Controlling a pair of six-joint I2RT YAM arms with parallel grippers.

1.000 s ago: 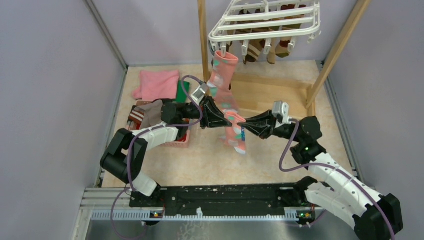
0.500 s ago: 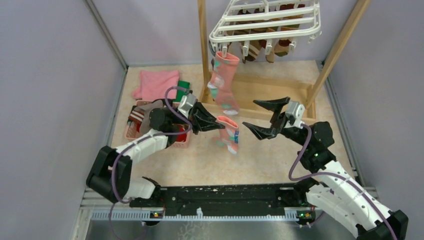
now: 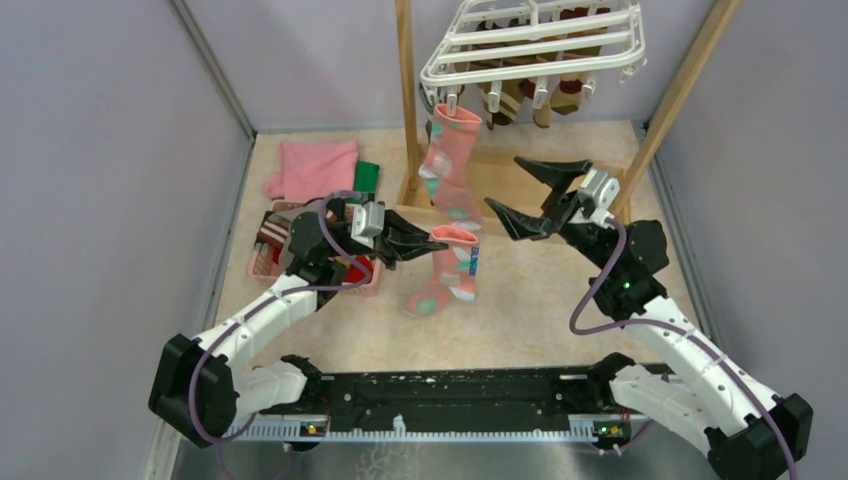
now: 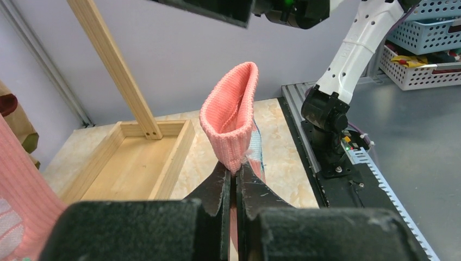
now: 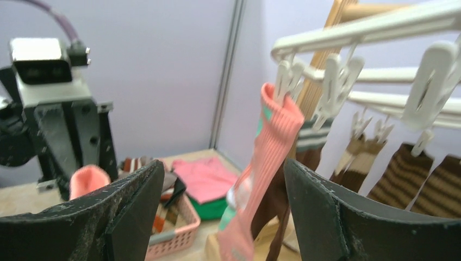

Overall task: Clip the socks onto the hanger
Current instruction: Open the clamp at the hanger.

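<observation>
— How many pink socks?
— Two. One pink sock (image 3: 440,275) sits between the jaws of the left gripper (image 3: 438,238). Another pink sock (image 3: 448,165) hangs just ahead of the spread jaws of the right gripper (image 3: 501,181).
— Brown socks (image 5: 399,176)?
— Overlapping beyond the right jaws; I cannot count them.
— The rest?
— One hanger (image 3: 530,45), one pink cloth (image 3: 315,168), one green cloth (image 3: 366,177), one basket (image 3: 350,289).

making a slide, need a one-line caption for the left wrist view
Left fingers shut on the cuff of a pink sock, its mouth open upward, with the wooden frame behind.
</observation>
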